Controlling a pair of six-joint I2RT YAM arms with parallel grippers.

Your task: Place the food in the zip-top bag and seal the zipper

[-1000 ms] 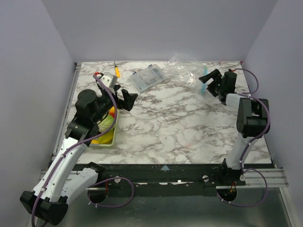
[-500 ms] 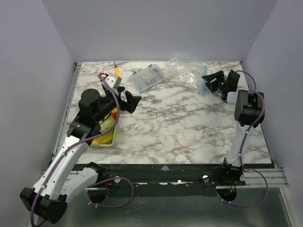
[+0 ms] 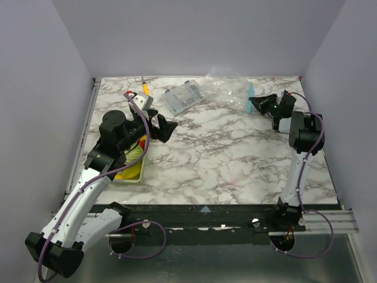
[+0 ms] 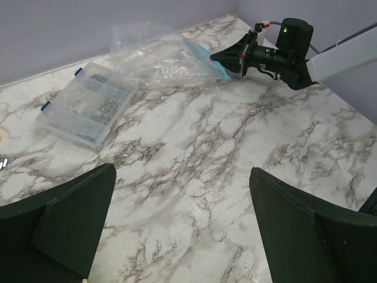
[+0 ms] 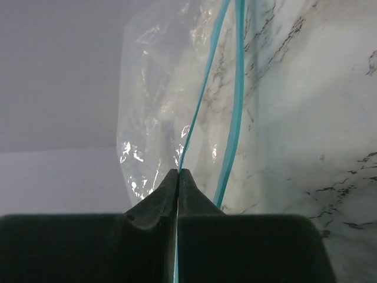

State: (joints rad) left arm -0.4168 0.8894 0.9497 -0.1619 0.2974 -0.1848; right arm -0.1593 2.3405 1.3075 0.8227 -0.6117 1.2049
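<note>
At the far right of the counter, white marble veined with grey, the zip-top bag lies clear and crinkled, with its thin light-blue zipper along the right edge. Pale lilac walls close 3 sides. The right pincer, its arm stretched low toward the far side, is pressed together on that strip. The left pincer hangs spread above the marble, its arm bent. The food, glossy yellow, green and red, sits in a pale green tray at the near left.
</note>
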